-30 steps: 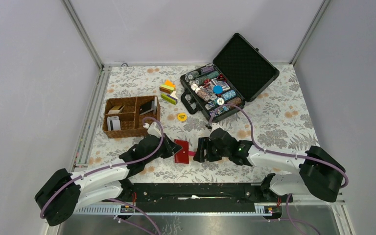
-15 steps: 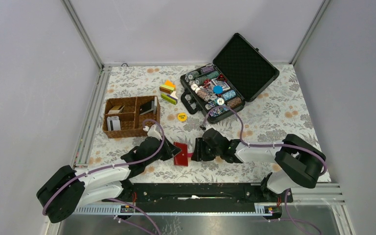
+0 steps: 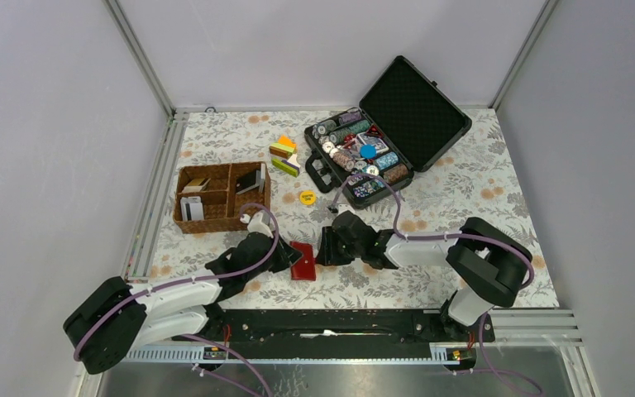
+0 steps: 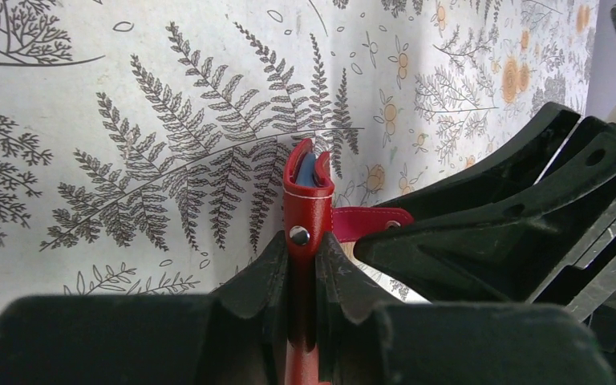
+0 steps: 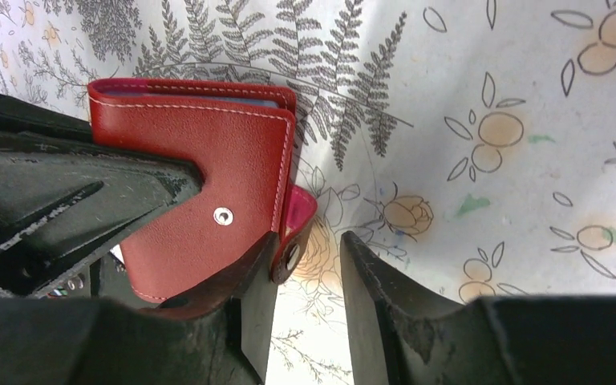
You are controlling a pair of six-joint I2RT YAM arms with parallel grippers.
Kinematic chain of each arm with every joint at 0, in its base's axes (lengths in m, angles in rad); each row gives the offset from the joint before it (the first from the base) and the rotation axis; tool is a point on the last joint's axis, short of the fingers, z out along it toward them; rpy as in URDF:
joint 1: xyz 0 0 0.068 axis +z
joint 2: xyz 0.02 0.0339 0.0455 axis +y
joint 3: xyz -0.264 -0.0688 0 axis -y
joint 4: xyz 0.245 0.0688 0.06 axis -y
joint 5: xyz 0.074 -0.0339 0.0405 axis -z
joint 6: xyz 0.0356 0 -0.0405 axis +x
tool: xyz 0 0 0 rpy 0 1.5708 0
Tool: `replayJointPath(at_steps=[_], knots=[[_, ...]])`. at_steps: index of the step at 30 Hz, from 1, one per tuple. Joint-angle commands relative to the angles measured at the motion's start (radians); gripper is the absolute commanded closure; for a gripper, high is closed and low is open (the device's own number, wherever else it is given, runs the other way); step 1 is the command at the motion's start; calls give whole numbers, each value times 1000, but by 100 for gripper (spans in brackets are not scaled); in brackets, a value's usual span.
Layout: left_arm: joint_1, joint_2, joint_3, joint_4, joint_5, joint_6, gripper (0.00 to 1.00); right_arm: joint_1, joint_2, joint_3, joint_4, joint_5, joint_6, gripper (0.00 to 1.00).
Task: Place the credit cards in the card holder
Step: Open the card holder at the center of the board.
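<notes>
The card holder point(image 3: 303, 260), a red wallet, is folded shut and is held face up over the floral table. My left gripper point(image 3: 286, 255) is shut on its snap end point(image 4: 308, 200). My right gripper point(image 3: 322, 248) is open just to the wallet's right. In the right wrist view the wallet point(image 5: 200, 176) lies left of the gap, and its pink strap tab point(image 5: 298, 228) rests against the inner face of the left finger point(image 5: 257, 297). The strap also shows in the left wrist view point(image 4: 369, 220). The credit cards, whitish point(image 3: 191, 208) and dark point(image 3: 250, 179), stand in the wicker basket point(image 3: 215, 223).
An open black case point(image 3: 417, 103) with poker chips stands at the back right. A yellow chip point(image 3: 306, 197) and coloured blocks point(image 3: 284, 155) lie behind the wallet. A metal rail point(image 3: 153, 194) runs along the table's left edge.
My right gripper has moved left up to the wallet, and the strap tab now sits between its fingers. The left gripper has kept its hold and barely moved.
</notes>
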Motion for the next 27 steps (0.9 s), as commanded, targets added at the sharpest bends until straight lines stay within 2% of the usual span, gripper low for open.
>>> replayJointPath(at_steps=[1,3,5,6,8,10,12,16,18,27], knots=[[-4,20,0,5,-45,40,86,3,39,44,-13,58,-49,61],[-4,26,6,-6,-50,45,85,2,50,54,-13,61,-58,65],[-4,30,13,-23,-59,58,82,3,59,68,-24,62,-66,77],[-4,30,22,-40,-67,66,76,2,60,78,-35,62,-73,87],[-4,17,39,-90,-94,83,59,3,49,89,-52,62,-80,100],[-4,-5,55,-154,-123,100,38,3,19,87,-64,62,-83,100],[-6,-38,67,-196,-137,117,22,3,-21,80,-76,62,-78,100],[-11,-115,77,-204,-96,147,4,3,-100,68,-88,49,-72,100],[-14,-143,76,-179,-42,160,1,3,-130,65,-94,32,-71,100],[-33,-155,80,-98,86,187,1,3,-222,59,-105,3,-73,100]])
